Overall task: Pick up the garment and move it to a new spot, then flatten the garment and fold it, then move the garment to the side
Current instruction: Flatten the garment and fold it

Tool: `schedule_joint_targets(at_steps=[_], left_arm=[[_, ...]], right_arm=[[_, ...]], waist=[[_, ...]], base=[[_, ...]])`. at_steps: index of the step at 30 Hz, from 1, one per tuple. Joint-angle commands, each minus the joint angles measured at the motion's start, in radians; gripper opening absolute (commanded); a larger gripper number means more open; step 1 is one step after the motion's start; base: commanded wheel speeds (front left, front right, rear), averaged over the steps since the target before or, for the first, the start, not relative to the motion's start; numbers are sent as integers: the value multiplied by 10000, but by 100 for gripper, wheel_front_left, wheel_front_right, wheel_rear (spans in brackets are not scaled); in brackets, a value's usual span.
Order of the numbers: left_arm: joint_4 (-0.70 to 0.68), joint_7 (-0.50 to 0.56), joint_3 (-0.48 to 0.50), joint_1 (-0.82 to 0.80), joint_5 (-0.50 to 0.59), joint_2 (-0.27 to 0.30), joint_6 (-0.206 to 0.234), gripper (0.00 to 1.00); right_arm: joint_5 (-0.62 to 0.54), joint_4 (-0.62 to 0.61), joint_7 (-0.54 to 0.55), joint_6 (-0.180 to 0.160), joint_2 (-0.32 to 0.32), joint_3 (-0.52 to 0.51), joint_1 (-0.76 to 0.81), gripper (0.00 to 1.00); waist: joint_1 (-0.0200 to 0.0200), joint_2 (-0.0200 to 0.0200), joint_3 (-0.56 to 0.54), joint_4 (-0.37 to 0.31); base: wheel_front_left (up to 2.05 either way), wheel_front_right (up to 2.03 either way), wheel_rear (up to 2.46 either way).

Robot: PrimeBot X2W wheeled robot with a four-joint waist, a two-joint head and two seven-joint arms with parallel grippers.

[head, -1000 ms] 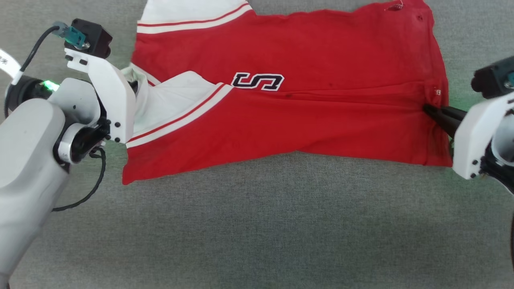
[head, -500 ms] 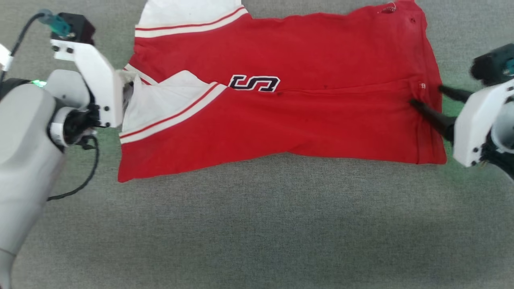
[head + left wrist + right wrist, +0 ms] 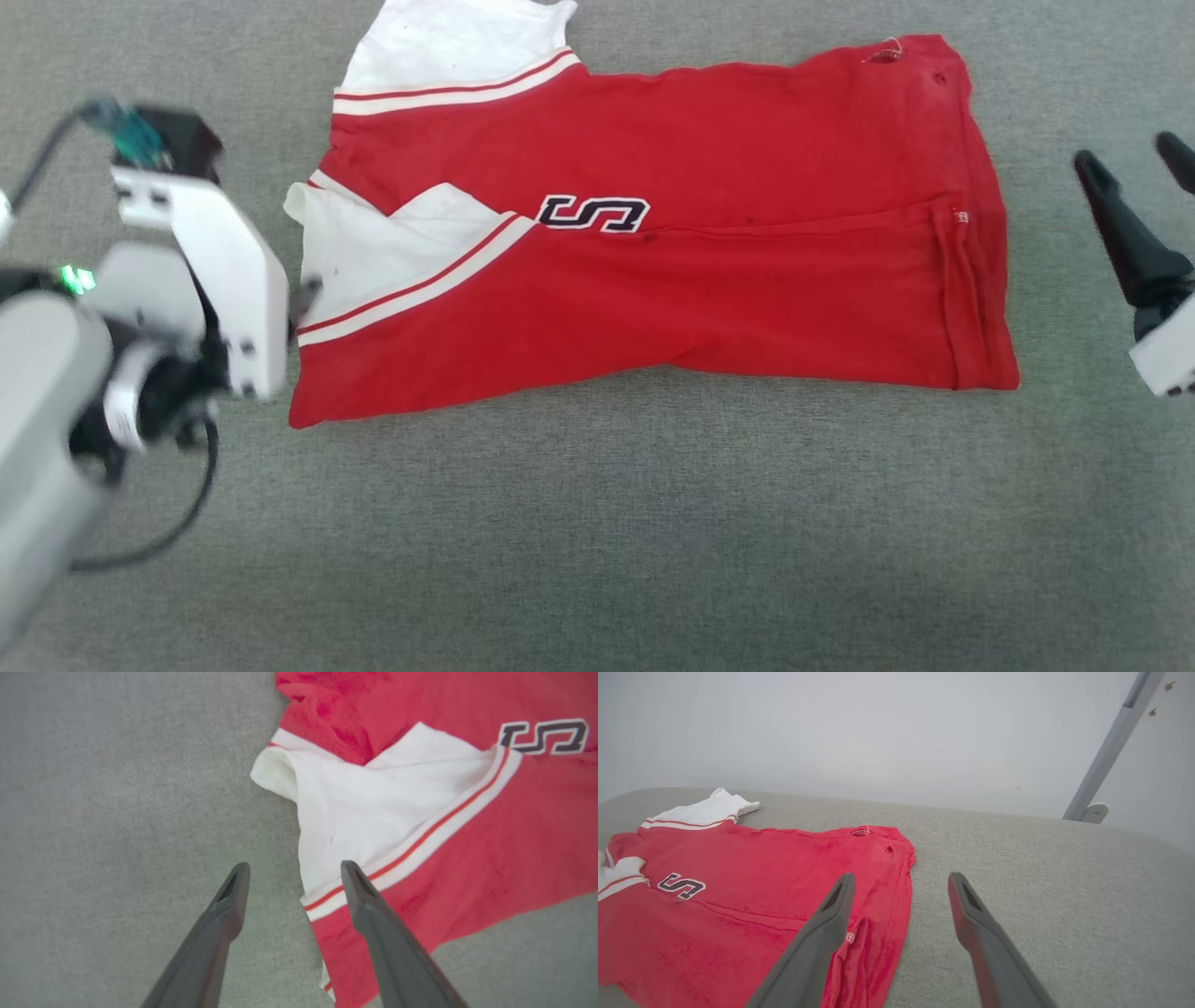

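The garment [image 3: 709,280] is a red jersey with white sleeves, lying flat on the grey surface with its near half folded over the far half. A black letter S [image 3: 591,214] shows at the fold line. My left gripper [image 3: 295,868] stands open just above the garment's left edge, one finger over the folded white sleeve [image 3: 364,807], holding nothing. The left arm's white wrist housing [image 3: 210,271] hides those fingers in the head view. My right gripper [image 3: 1125,154] is open, clear of the garment's right hem [image 3: 971,289]. In the right wrist view the right gripper [image 3: 901,877] points past the garment [image 3: 761,886].
The grey padded surface [image 3: 597,523] stretches wide in front of the garment. A white wall [image 3: 878,732] rises behind its far edge, with a slanted grey metal pole [image 3: 1111,751] at the right. A black cable [image 3: 177,523] loops under the left arm.
Both grippers opened and let go of the garment, the left at the sleeve and the right at the hem. Each drew back outward. The garment settled flat.
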Motion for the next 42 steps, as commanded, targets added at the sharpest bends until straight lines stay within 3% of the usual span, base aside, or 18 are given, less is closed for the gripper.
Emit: schedule_joint_targets(at_steps=[1,6,11,16,20,22,23,34,40,41,42], left_arm=[[-506,197,-79,308,74,195,274,100],[-2139,694,-183,1202,-30,678,1355,100],[-2229,733,-56,1748,-215,886,2031,100],[-1484,749,121,2106,-670,765,2292,100],[-846,987,8,2318,-1030,406,2169,100],[-678,1007,-96,2273,-1133,211,1962,23],[-608,971,-113,2226,-1150,136,1880,0],[-348,829,-295,1702,-951,-524,1540,0],[-241,688,-327,1517,-918,-788,1420,0],[-210,649,-322,1500,-921,-835,1383,0],[-173,602,-321,1491,-913,-874,1368,0]], right_arm=[[-227,-206,-148,-4,313,-397,297,100],[-820,-1209,-42,-4,1509,-1520,1353,100],[-1022,-1901,338,-4,2225,-1718,2110,100],[-892,-2029,882,-4,2552,-1576,2603,100],[-688,-1996,1643,-4,2438,-1281,2800,100],[-564,-1891,2114,-4,2399,-1196,2830,100],[-524,-1845,2368,-4,2370,-1117,2809,100],[-639,-916,4769,-4,2072,-710,1672,100],[-906,19,6223,-2,2038,99,1049,100],[-897,100,6380,-1,2008,268,997,44],[-878,153,6477,-1,1946,352,933,0]], waist=[[0,0,-8,-51],[0,0,99,-275],[0,0,286,-590],[0,0,385,-812],[0,0,378,-870],[0,0,376,-842],[0,0,380,-822],[0,0,527,-340],[0,0,627,-121],[0,0,648,-85],[0,0,667,-48]], base=[[0,0,0],[0,0,0],[0,0,0],[0,0,0],[0,0,0],[0,0,0],[0,0,0],[0,0,0],[0,0,0],[0,0,0],[0,0,0]])
